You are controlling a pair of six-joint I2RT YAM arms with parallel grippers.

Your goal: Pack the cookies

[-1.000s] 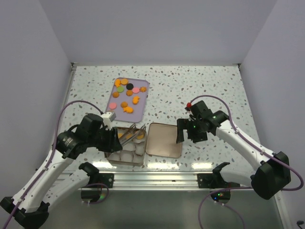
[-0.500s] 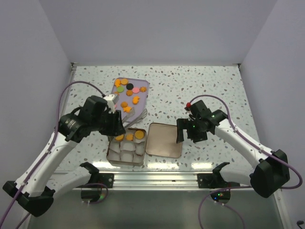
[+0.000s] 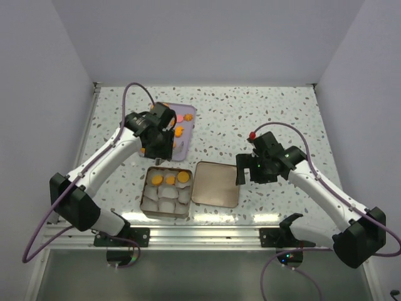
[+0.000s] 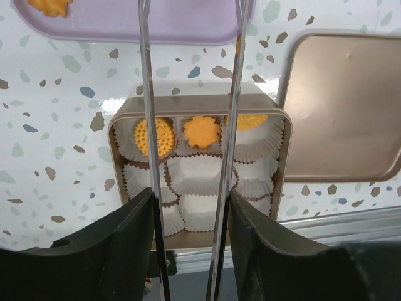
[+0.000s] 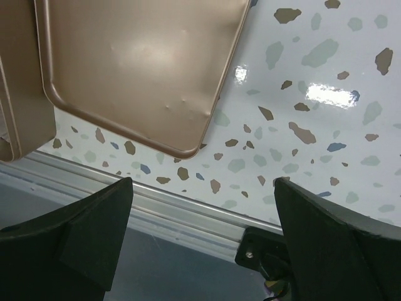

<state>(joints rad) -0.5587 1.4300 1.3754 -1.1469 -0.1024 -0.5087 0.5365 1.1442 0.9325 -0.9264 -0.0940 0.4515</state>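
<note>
Nearest the front edge, right of centre, shows the right gripper (image 5: 203,207) spread wide and empty beside a flat gold metal lid (image 5: 144,63). Left of the lid, shows a gold rectangular tin (image 4: 194,98) lined with white paper cups (image 4: 199,174), three orange cookies (image 4: 202,130) in its far row. Just beyond, finds the left gripper (image 4: 191,204) clamped on long steel tweezers (image 4: 148,125), prongs apart, tips hidden. Toward the far-left corner, shows more cookies (image 3: 178,130) on a lilac plastic tray (image 4: 188,28).

No legible text, labels, brand marks or numbers were readable in any view, near either gripper or elsewhere.
</note>
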